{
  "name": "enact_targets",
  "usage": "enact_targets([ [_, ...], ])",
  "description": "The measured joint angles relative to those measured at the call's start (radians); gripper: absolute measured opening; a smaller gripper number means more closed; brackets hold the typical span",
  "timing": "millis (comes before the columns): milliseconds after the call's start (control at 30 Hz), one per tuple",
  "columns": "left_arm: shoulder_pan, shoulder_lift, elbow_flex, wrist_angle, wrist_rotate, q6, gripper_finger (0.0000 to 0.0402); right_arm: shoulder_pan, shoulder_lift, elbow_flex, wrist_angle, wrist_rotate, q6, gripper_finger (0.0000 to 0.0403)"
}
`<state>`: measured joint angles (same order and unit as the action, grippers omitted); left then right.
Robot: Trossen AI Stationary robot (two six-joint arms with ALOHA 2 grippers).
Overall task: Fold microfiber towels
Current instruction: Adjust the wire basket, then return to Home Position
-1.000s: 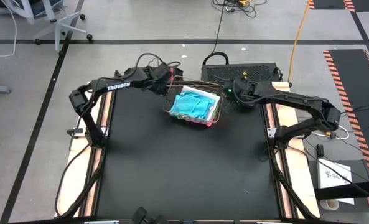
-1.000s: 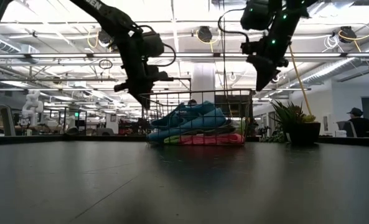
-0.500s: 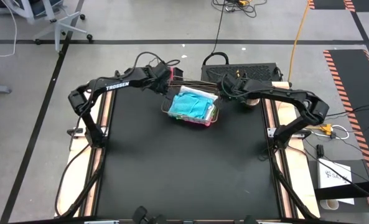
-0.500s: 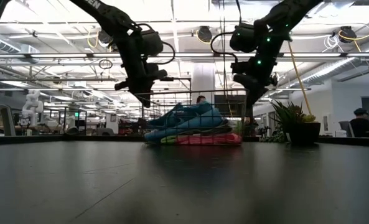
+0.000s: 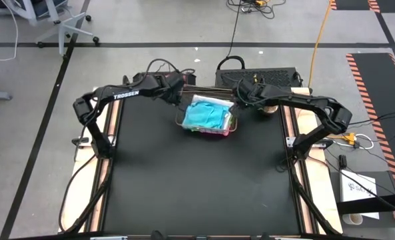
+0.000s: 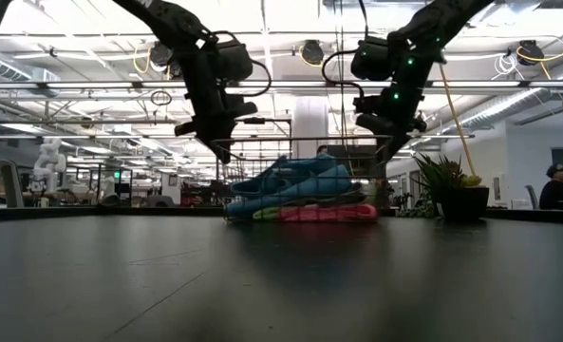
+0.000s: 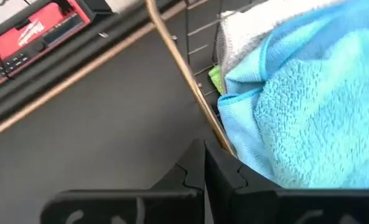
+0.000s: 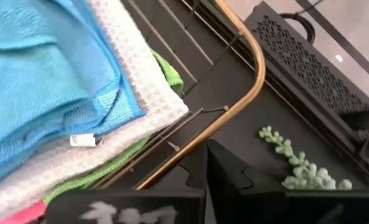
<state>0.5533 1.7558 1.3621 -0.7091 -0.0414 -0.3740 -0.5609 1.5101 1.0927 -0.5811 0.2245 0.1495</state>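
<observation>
Towels (image 5: 206, 115) stacked in basket (image 5: 230, 125): soft, light, floppy. Both claws, left (image 5: 181, 100) & right (image 5: 238, 101), pinched together on the basket rim. Best grab top blue corner.

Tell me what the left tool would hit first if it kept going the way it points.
Probably the basket rim: the shut left tool points right at that copper wire, with the blue towel just behind it. Depth is unclear.

Fuzzy turquoise cloth towels (image 7: 308, 118) top a waffle-textured grey one (image 8: 131, 106). The basket (image 8: 249, 93) is glossy copper-toned wire; the bench (image 5: 197, 180) is matt black.
</observation>
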Motion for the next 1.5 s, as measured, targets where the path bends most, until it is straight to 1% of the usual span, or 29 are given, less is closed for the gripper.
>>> enact_targets([
  [100, -0.039, -0.001, 0.000, -0.023, -0.001, -0.011, 0.0003, 0.023, 0.000, 0.000, -0.022, 0.011, 0.033, 0.0000],
  [233, -0.080, -0.002, 0.000, -0.047, -0.009, -0.058, 0.0010, 0.063, -0.002, 0.000, -0.044, 0.018, 0.049, 0.0000],
  [333, -0.101, -0.003, 0.000, -0.085, -0.018, -0.078, 0.0004, 0.086, -0.002, 0.000, -0.053, 0.016, 0.061, 0.0000],
  [433, -0.117, -0.003, 0.000, -0.128, -0.015, -0.110, 0.0005, 0.095, -0.002, 0.000, -0.050, 0.008, 0.062, 0.0000],
  [600, -0.127, -0.002, 0.000, -0.143, -0.027, -0.108, 0.0012, 0.089, -0.001, 0.000, -0.041, 0.002, 0.041, 0.0000],
  [700, -0.125, -0.002, 0.000, -0.152, -0.058, -0.133, 0.0005, 0.085, -0.006, 0.000, -0.046, 0.013, 0.021, 0.0000],
  [800, -0.126, -0.023, 0.000, -0.198, -0.123, -0.152, 0.0004, 0.090, -0.029, 0.000, -0.044, 0.011, 0.009, 0.0000],
  [967, -0.125, -0.113, 0.001, -0.211, -0.174, -0.139, 0.0030, 0.091, -0.127, 0.005, -0.003, 0.018, -0.009, 0.0000],
  [1067, -0.124, -0.160, 0.001, -0.199, -0.205, -0.133, 0.0043, 0.088, -0.179, 0.002, -0.015, 0.017, -0.009, 0.0000],
  [1167, -0.124, -0.212, 0.001, -0.238, -0.207, -0.111, 0.0045, 0.086, -0.241, 0.002, -0.037, 0.017, -0.013, 0.0000],
  [1233, -0.129, -0.254, 0.001, -0.297, -0.195, -0.097, 0.0041, 0.087, -0.288, 0.002, -0.044, 0.011, -0.028, 0.0000],
  [1267, -0.140, -0.271, 0.001, -0.331, -0.201, -0.096, 0.0037, 0.089, -0.314, 0.002, -0.054, -0.001, -0.034, 0.0000],
  [1367, -0.183, -0.341, -0.024, -0.398, -0.265, -0.100, 0.0014, 0.095, -0.398, 0.002, -0.083, -0.047, -0.049, 0.0000],
  [1433, -0.217, -0.411, -0.083, -0.399, -0.285, -0.125, 0.0005, 0.094, -0.464, -0.013, -0.100, -0.102, -0.069, 0.0000],
  [1500, -0.250, -0.506, -0.177, -0.358, -0.277, -0.153, 0.0006, 0.093, -0.543, -0.059, -0.078, -0.185, -0.083, 0.0000],
])
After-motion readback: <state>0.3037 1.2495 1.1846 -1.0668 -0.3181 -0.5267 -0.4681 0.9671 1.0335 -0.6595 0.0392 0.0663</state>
